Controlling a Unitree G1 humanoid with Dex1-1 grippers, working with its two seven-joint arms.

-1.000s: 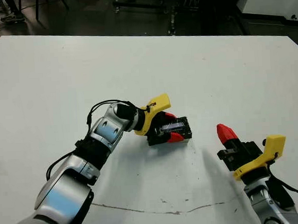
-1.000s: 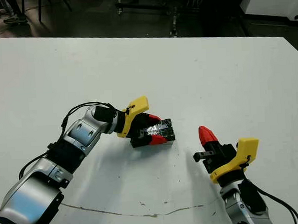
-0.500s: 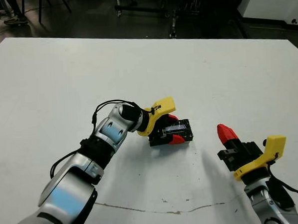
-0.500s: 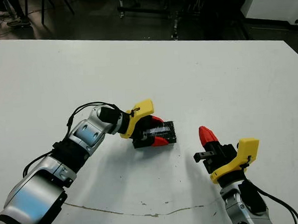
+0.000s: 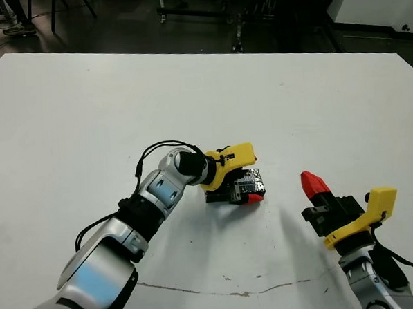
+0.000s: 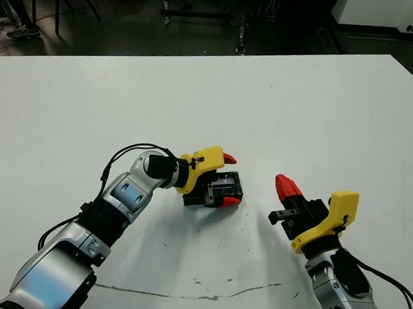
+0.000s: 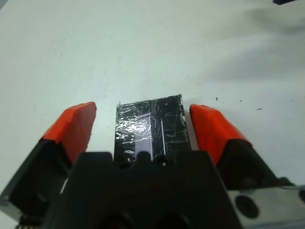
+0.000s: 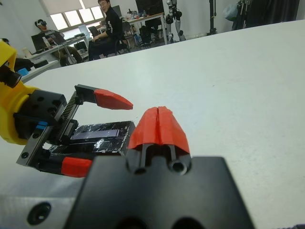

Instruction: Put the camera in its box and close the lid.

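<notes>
Handling: you have a small, rigid lid [image 7: 150, 128] that looks light; its glossy crinkled film will likely be slippery, so squeeze the two long edges squarely rather than the top face.
Look: black, reflective and wrinkled, with a pale silvery stripe along the top.
Where: it lies flat on the tabletop [image 5: 86, 105], between the fingers of your left gripper [image 7: 145, 128], apparently seated over the box, which you cannot see; the camera is hidden too.
Left gripper: fingers spread wide on either side of the lid, one close beside it, neither clearly touching.
Right gripper [image 6: 284, 187]: fingers pressed together, holding nothing, off to the right of the lid.
</notes>
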